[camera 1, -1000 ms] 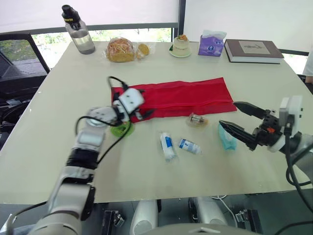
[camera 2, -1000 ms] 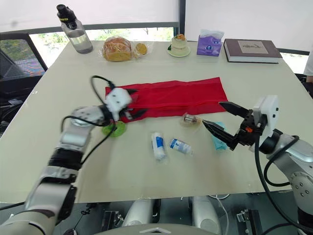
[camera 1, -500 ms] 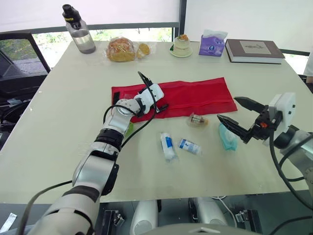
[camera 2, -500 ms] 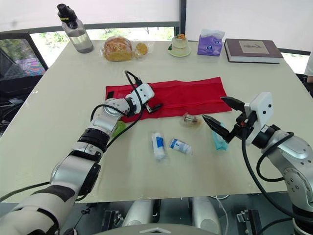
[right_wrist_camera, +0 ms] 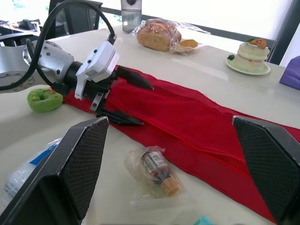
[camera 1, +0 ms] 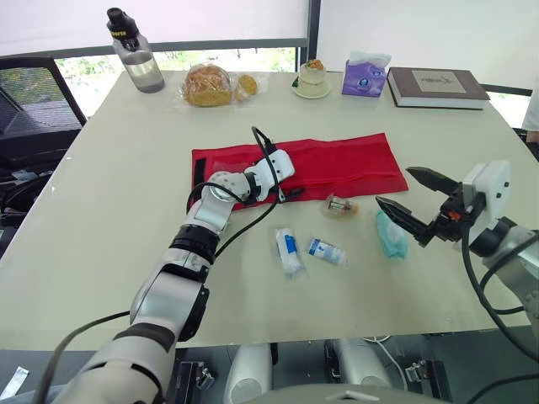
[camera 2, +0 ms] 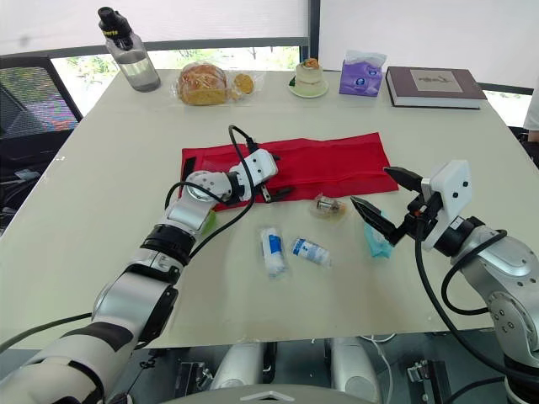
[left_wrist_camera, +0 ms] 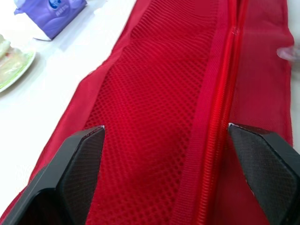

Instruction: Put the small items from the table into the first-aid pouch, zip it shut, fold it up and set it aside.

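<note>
Nearest on the table (camera 1: 109, 210): two wrapped tubes (camera 1: 288, 251) are lying side by side, close together but apart. Just beyond and to the right, a teal pack (camera 1: 390, 236) is sitting partly behind the lower finger of the right gripper (camera 1: 392, 185). That gripper is hovering with fingers spread wide and is carrying nothing.

A small bottle (right_wrist_camera: 158, 170) in clear wrap is lying just beside the near edge of the pouch (camera 1: 345, 164). A green item (right_wrist_camera: 44, 99) is resting by the pouch's left end, half hidden behind the left arm in the head views.

The pouch is lying flat and unfolded mid-table. The left gripper (right_wrist_camera: 146, 105) is reaching low over its left part with fingers parted, gripping nothing.

Judgement:
- The red mesh is looking soft, limp and light. It should be lifted by the stiffer zip seam, not the mesh.
- The wrapped items are probably light and slippery, so they should be pinched across the body.
- The bottle may roll.

Unclear: whether the zip is open, and where its pull is sitting.

Far edge: water bottle (camera 1: 135, 52), bread (camera 1: 208, 85), cake (camera 1: 312, 78), tissue pack (camera 1: 364, 76), book (camera 1: 436, 87)
</note>
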You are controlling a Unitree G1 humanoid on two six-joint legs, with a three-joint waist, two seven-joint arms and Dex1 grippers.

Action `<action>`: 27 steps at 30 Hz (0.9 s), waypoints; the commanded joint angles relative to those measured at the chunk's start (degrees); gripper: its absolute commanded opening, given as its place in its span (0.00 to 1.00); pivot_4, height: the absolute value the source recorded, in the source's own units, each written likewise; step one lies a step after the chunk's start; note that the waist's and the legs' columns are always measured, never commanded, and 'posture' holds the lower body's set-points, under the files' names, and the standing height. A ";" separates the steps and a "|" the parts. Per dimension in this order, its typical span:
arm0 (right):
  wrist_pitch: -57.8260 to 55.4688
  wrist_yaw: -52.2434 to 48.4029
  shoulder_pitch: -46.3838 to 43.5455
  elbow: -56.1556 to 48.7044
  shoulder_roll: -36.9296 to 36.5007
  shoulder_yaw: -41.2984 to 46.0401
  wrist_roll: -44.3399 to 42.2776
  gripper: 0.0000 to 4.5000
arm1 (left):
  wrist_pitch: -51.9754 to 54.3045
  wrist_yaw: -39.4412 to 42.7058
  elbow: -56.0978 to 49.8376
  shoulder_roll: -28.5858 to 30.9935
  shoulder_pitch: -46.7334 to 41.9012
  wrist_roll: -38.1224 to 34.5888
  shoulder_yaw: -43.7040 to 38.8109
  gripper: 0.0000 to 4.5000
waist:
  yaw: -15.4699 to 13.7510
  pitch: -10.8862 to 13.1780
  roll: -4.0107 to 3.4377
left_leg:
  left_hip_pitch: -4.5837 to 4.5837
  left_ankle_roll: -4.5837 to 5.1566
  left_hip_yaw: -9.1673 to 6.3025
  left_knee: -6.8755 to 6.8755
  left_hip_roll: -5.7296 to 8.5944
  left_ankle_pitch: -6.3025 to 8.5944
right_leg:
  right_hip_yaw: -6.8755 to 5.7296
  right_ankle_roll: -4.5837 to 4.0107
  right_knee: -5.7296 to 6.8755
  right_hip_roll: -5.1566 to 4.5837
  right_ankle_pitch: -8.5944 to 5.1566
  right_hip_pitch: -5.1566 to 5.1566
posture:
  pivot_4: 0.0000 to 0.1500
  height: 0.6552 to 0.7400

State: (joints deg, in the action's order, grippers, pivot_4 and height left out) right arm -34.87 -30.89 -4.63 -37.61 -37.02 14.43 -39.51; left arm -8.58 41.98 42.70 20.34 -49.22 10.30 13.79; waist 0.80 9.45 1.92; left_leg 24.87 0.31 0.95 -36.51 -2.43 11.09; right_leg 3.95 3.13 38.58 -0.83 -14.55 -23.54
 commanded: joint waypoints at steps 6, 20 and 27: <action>1.94 0.65 -0.35 -2.19 0.56 0.41 0.63 1.00 | -4.58 -6.27 4.38 1.22 -4.69 4.87 0.92 0.98 | 0.02 0.00 0.00 | 0.01 0.00 0.00 0.01 0.01 0.00 | 0.00 0.00 -0.01 0.00 0.00 0.00 | 1.00 1.00; 1.29 -0.76 1.11 -3.47 -0.64 0.83 -0.07 1.00 | -5.84 -6.01 4.70 1.39 -3.88 5.22 1.67 0.03 | 0.02 0.00 0.01 | 0.00 0.00 0.00 0.01 0.01 0.00 | 0.00 -0.02 0.01 0.00 0.01 0.00 | 1.00 1.00; -1.50 -2.99 2.54 -5.05 -2.64 -1.24 -2.04 1.00 | -5.05 -4.62 4.44 1.55 -3.24 4.04 1.03 0.01 | 0.03 0.00 0.01 | 0.00 0.00 -0.01 0.01 0.01 0.00 | 0.00 -0.02 0.01 0.00 0.01 0.00 | 1.00 1.00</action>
State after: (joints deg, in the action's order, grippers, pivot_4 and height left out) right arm -35.84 -32.60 -2.43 -40.16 -38.82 13.18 -39.85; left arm -13.31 37.12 48.01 21.70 -52.14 15.51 15.83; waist 0.83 9.46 1.93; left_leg 24.87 0.31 0.94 -36.50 -2.42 11.09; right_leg 3.95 3.11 38.60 -0.83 -14.54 -23.54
